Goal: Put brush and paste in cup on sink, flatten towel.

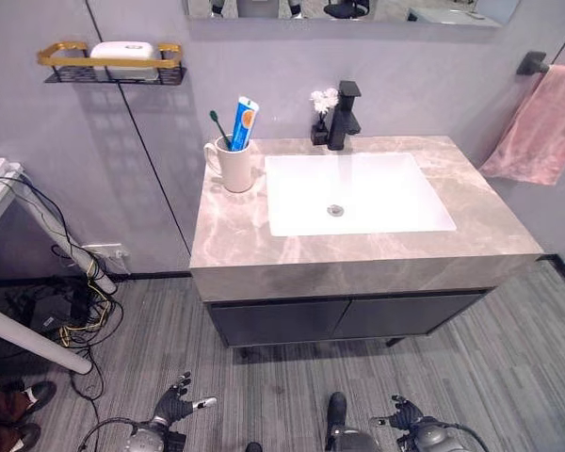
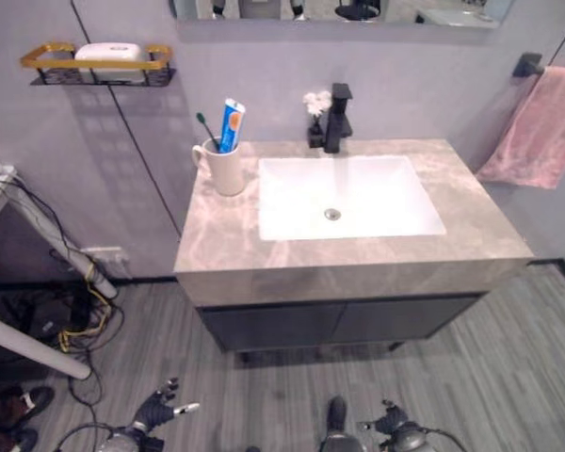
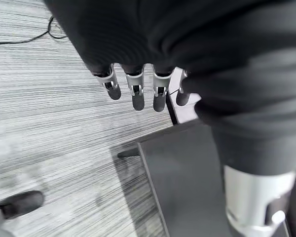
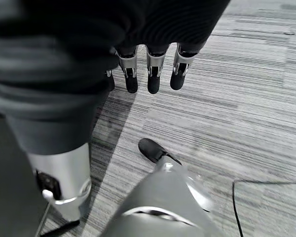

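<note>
Your brush (image 1: 217, 125) and paste (image 1: 244, 121) already stand in the cup (image 1: 234, 166) by the basin, so both hands (image 1: 174, 407) (image 1: 407, 414) hang low, fingers relaxed and empty, while the towel (image 1: 544, 124) drapes bunched from its bar.

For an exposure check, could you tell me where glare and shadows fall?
Left eye view: the white basin glares, its walls nearly washed out; the gold-railed wall shelf throws a gridded shadow down the wall. Right eye view: the same.
</note>
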Tool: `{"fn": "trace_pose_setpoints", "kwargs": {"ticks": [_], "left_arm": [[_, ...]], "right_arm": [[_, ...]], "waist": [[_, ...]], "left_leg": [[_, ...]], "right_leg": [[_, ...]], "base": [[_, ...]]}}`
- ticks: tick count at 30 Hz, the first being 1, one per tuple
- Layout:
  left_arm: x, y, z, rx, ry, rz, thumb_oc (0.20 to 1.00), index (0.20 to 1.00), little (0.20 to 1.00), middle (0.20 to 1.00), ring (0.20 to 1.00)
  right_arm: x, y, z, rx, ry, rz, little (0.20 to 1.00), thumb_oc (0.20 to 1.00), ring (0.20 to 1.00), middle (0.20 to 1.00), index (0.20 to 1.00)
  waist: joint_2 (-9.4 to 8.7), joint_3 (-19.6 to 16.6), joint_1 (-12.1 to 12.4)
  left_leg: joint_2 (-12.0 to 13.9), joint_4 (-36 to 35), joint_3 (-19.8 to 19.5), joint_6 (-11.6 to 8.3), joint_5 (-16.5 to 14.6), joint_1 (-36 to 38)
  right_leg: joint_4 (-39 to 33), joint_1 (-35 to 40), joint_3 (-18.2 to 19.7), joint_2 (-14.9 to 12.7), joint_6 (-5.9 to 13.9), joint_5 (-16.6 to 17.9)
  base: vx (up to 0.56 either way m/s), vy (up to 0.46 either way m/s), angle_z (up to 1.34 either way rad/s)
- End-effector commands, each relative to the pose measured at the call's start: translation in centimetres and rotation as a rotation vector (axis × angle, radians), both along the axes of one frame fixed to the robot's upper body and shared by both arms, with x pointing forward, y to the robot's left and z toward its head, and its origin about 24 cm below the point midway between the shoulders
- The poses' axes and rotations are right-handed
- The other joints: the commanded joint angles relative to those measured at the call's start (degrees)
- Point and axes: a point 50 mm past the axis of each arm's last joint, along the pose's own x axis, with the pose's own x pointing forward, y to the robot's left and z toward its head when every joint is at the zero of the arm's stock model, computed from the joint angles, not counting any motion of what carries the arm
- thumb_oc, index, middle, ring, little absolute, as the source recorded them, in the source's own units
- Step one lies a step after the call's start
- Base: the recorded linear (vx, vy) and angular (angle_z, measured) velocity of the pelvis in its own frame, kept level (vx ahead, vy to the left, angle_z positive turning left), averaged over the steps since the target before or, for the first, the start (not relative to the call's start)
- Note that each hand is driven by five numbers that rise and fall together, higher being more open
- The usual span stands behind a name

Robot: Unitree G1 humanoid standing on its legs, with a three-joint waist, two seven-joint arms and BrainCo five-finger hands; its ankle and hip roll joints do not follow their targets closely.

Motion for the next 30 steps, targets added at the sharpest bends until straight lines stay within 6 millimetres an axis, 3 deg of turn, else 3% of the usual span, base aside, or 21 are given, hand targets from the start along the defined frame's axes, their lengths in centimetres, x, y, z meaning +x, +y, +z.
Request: {"fn": "trace_pose_setpoints", "kwargs": {"ticks": [1, 3, 7, 8, 9, 10, 11, 12, 14, 15, 16, 17, 18, 23, 30], "left_arm": [[2.5, -0.5, 1.5, -0.005, -0.136, -0.006, 1.000, 1.000, 1.000, 1.000, 1.000], [2.5, -0.5, 1.4, -0.002, -0.131, -0.003, 1.000, 1.000, 1.000, 1.000, 1.000], [2.6, -0.3, 1.1, -0.003, -0.122, 0.034, 1.000, 1.000, 1.000, 1.000, 1.000], [2.6, -0.3, 1.1, -0.004, -0.122, 0.034, 1.000, 1.000, 1.000, 1.000, 1.000], [3.3, -0.3, 1.3, 0.008, -0.139, 0.020, 1.000, 1.000, 1.000, 1.000, 1.000], [4.1, -0.5, 1.7, 0.015, -0.160, 0.004, 1.000, 1.000, 1.000, 1.000, 1.000], [4.5, -0.6, 1.9, 0.017, -0.173, -0.005, 1.000, 1.000, 1.000, 1.000, 1.000], [5.0, -0.6, 2.0, 0.025, -0.182, -0.013, 1.000, 1.000, 1.000, 1.000, 1.000], [5.6, -0.9, 2.0, 0.044, -0.182, -0.031, 1.000, 1.000, 1.000, 1.000, 1.000], [5.6, -0.9, 2.0, 0.049, -0.179, -0.035, 1.000, 1.000, 1.000, 1.000, 1.000], [5.6, -1.0, 2.0, 0.048, -0.179, -0.036, 1.000, 1.000, 1.000, 1.000, 1.000], [5.2, -0.6, 1.6, 0.074, -0.165, -0.018, 1.000, 1.000, 1.000, 1.000, 1.000], [4.7, -0.4, 1.4, 0.069, -0.153, -0.010, 1.000, 1.000, 1.000, 1.000, 1.000], [4.0, -0.2, 1.0, 0.090, -0.115, -0.043, 1.000, 1.000, 1.000, 1.000, 1.000], [3.8, 0.1, 0.9, 0.118, -0.103, -0.055, 1.000, 1.000, 1.000, 1.000, 1.000]], "right_arm": [[0.5, -1.8, 0.6, -0.062, 0.001, 0.014, 1.000, 1.000, 1.000, 1.000, 1.000], [0.2, -2.0, 0.5, -0.065, 0.008, 0.009, 1.000, 1.000, 1.000, 1.000, 1.000], [-1.1, -2.3, 0.3, -0.067, 0.021, -0.012, 1.000, 1.000, 1.000, 1.000, 1.000], [-1.1, -2.3, 0.3, -0.067, 0.021, -0.013, 1.000, 1.000, 1.000, 1.000, 1.000], [-1.0, -2.7, 0.4, -0.072, 0.003, -0.037, 1.000, 1.000, 1.000, 1.000, 1.000], [-1.0, -3.0, 0.6, -0.081, -0.007, -0.049, 1.000, 1.000, 1.000, 1.000, 1.000], [-0.8, -3.2, 0.7, -0.089, -0.018, -0.058, 1.000, 1.000, 1.000, 1.000, 1.000], [-0.6, -3.4, 0.8, -0.097, -0.027, -0.067, 1.000, 1.000, 1.000, 1.000, 1.000], [-0.8, -3.8, 0.9, -0.109, -0.032, -0.104, 1.000, 1.000, 1.000, 1.000, 1.000], [-1.1, -3.8, 0.8, -0.108, -0.024, -0.117, 1.000, 1.000, 1.000, 1.000, 1.000], [-1.1, -3.9, 0.8, -0.109, -0.024, -0.118, 1.000, 1.000, 1.000, 1.000, 1.000], [-1.4, -3.8, 0.7, -0.109, -0.022, -0.108, 1.000, 1.000, 1.000, 1.000, 1.000], [-1.3, -3.6, 0.7, -0.104, -0.027, -0.096, 1.000, 1.000, 1.000, 1.000, 1.000], [-1.5, -3.2, 0.5, -0.093, -0.010, -0.078, 1.000, 1.000, 1.000, 1.000, 1.000], [-1.8, -2.2, 0.1, -0.073, 0.007, -0.039, 1.000, 1.000, 1.000, 1.000, 1.000]], "waist": [[0.74, -0.19, -0.15], [0.79, -0.54, -0.24], [1.45, -1.80, -0.89], [1.49, -1.84, -0.95], [1.19, -0.99, -1.06], [0.71, 0.23, -0.87], [0.43, 1.06, -0.82], [0.15, 1.50, -0.94], [0.11, 1.23, -1.90], [0.37, 0.69, -1.94], [0.09, 0.78, -1.90], [1.35, 0.69, -1.95], [1.70, 0.52, -1.84], [2.31, -0.57, -2.11], [1.62, -1.21, -1.44]], "left_leg": [[-3.03, 3.91, 1.63, 1.45, -4.54, 2.72], [-2.76, 4.04, 1.42, 1.16, -4.87, 3.00], [-0.02, 11.02, 0.93, -2.60, -1.95, 1.14], [0.02, 11.33, 0.86, -2.64, -2.11, 0.93], [1.05, 20.07, 2.49, -5.22, 1.80, -4.34], [1.69, 24.55, 4.26, -6.20, 3.92, -7.57], [1.83, 26.89, 5.59, -6.17, 3.76, -9.98], [2.75, 27.33, 7.62, -5.78, 3.27, -11.58], [9.51, 20.42, 16.09, -4.89, 2.20, -12.35], [11.05, 16.79, 17.16, -5.54, 1.16, -12.49], [10.71, 16.17, 17.82, -5.14, 2.23, -12.51], [11.57, 9.69, 18.17, -6.08, 4.70, -11.58], [11.28, 9.59, 16.88, -6.39, 4.81, -10.80], [8.07, 5.77, 16.92, -4.75, 3.33, -8.24], [4.55, 4.56, 16.89, -2.47, 1.88, -6.87]], "right_leg": [[2.93, -0.95, 1.21, 3.27, -0.27, 3.29], [2.95, -0.67, 1.03, 3.81, -0.50, 2.86], [2.24, 1.84, -0.42, 7.26, -2.84, -0.38], [2.18, 1.83, -0.50, 7.29, -2.88, -0.36], [0.87, 3.58, -1.47, 7.52, -3.89, -1.20], [0.72, 4.46, -2.22, 6.88, -4.52, -1.65], [0.43, 4.89, -3.08, 6.47, -4.89, -1.85], [0.16, 5.26, -3.94, 6.00, -4.98, -2.08], [-0.75, 6.59, -6.44, 4.72, -4.06, -2.90], [-1.27, 7.47, -6.65, 4.33, -3.21, -3.64], [-1.29, 7.14, -7.05, 3.94, -3.53, -3.02], [-0.50, 7.54, -6.62, 3.86, -2.88, -3.69], [-0.02, 7.40, -6.55, 3.52, -2.97, -3.93], [0.73, 7.66, -5.40, 1.76, -1.83, -3.01], [0.20, 8.94, -5.10, -1.08, -0.13, -1.09]], "base": [[0.23, -0.142, 0.36], [0.20, -0.130, 0.40], [0.22, -0.183, 0.24], [0.10, -0.151, 0.30], [0.04, -0.149, 0.30], [0.03, -0.172, 0.47], [-0.02, -0.105, 0.55], [0.01, -0.074, 0.69], [0.10, -0.001, 0.46], [0.07, 0.047, 0.51], [0.15, 0.128, 0.89], [0.10, 0.150, 0.75], [0.17, 0.189, 0.30], [0.08, 0.164, -0.21], [0.02, 0.156, 0.06]]}}
